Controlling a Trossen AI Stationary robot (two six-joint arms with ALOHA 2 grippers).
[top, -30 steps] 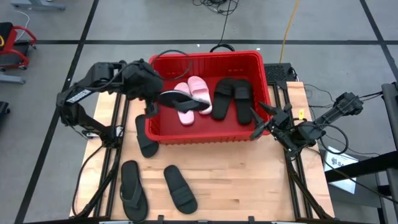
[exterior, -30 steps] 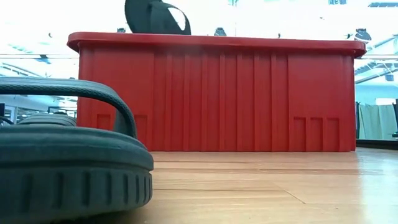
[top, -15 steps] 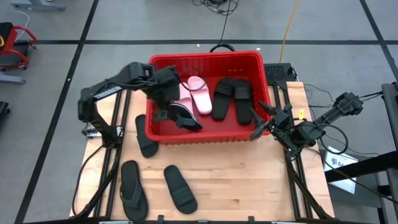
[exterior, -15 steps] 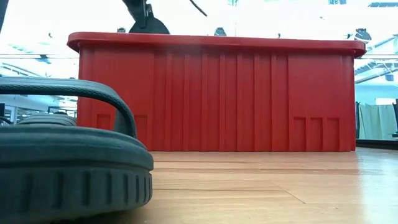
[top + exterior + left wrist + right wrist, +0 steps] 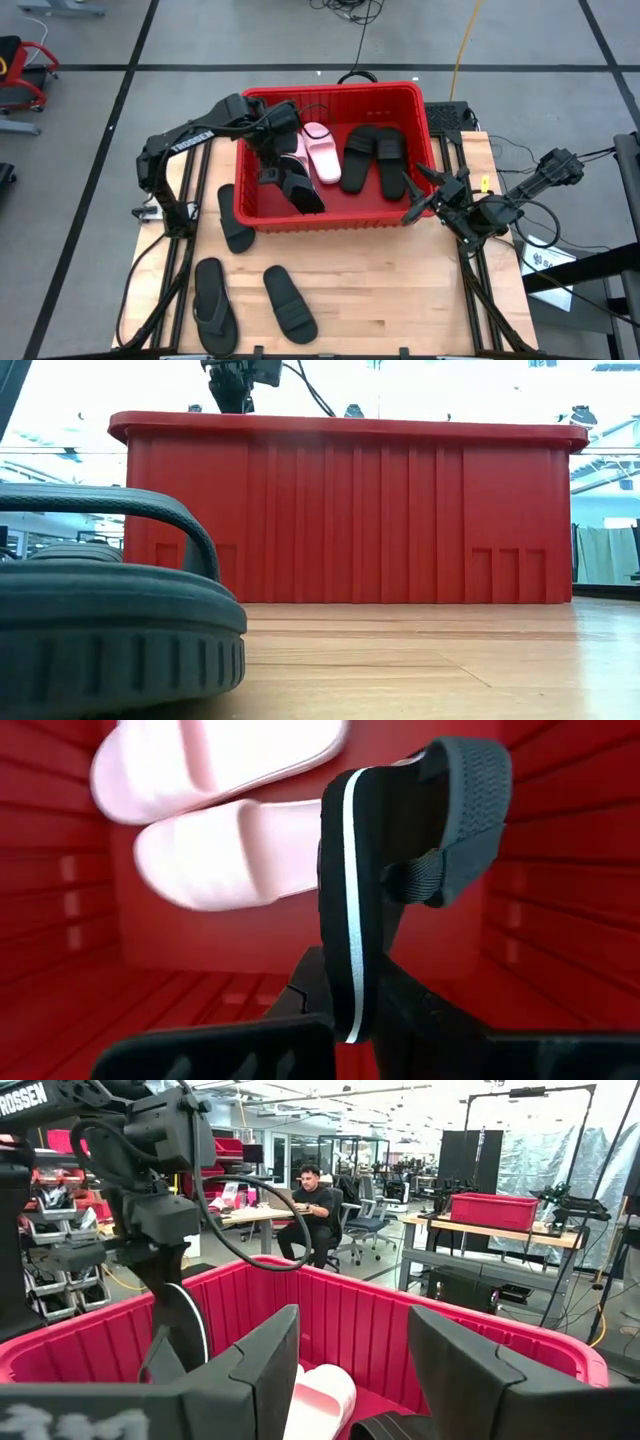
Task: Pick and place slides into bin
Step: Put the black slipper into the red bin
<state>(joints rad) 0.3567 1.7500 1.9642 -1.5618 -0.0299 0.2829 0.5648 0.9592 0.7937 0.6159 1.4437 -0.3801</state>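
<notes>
My left gripper (image 5: 272,170) reaches down into the red bin (image 5: 330,222), shut on a black flip-flop (image 5: 300,190) with a white stripe along its sole (image 5: 345,870). Two pink slides (image 5: 315,150) and two black slides (image 5: 370,155) lie on the bin's floor. On the table, one black slide (image 5: 232,218) lies by the bin's left near corner. A black flip-flop (image 5: 213,318) and another black slide (image 5: 290,303) lie near the front edge. My right gripper (image 5: 412,195) stands open and level at the bin's right wall, nothing between its fingers (image 5: 270,1370). My left gripper pinches the flip-flop's sole by the end nearest the wrist (image 5: 345,1005), one finger on each flat face. The fingers come from above, pointing steeply down. The flip-flop stands on its edge below them, strap (image 5: 430,875) to one side. I cannot tell whether its lower end touches the bin's floor.
The bin's tall walls and thick rim (image 5: 340,428) ring the left gripper. In the low view a black sandal (image 5: 100,620) fills the near left. The right half of the wooden table (image 5: 400,290) in front of the bin is bare. A person sits at a desk (image 5: 312,1200) far behind.
My left gripper has gone from the bin's left rim toward the table's right and down into the bin, tipping to point steeply down. The flip-flop, which stuck out over the pink slides, now hangs on edge low inside the bin.
</notes>
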